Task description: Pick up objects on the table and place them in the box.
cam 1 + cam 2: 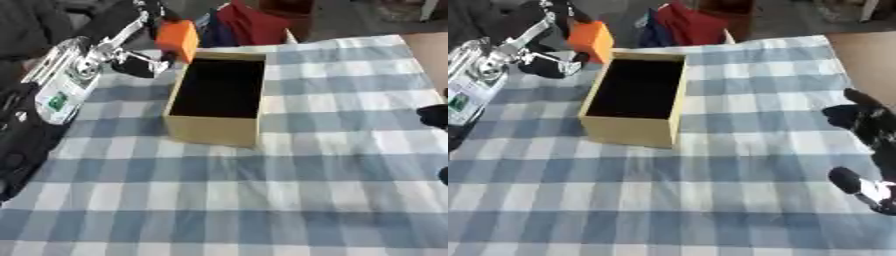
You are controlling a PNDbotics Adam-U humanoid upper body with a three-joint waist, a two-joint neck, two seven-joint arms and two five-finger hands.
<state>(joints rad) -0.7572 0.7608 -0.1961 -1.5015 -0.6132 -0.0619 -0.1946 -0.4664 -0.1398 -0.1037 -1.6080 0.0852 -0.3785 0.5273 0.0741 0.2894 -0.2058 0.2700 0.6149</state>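
An orange block (178, 39) hangs in the air at the far left corner of the open cardboard box (217, 131). My left hand (140, 50) is shut on the block, fingers and thumb pinching it from the left side. The box stands on the blue and white checked tablecloth (262, 200), and its inside looks dark, with nothing to be made out in it. My right hand (866, 125) hovers above the table near its right edge, fingers relaxed and holding nothing.
Red and blue cloth (249, 25) lies beyond the table's far edge behind the box. A brown surface (868, 55) shows past the table's right side. The cloth in front of the box and to its right bears no objects.
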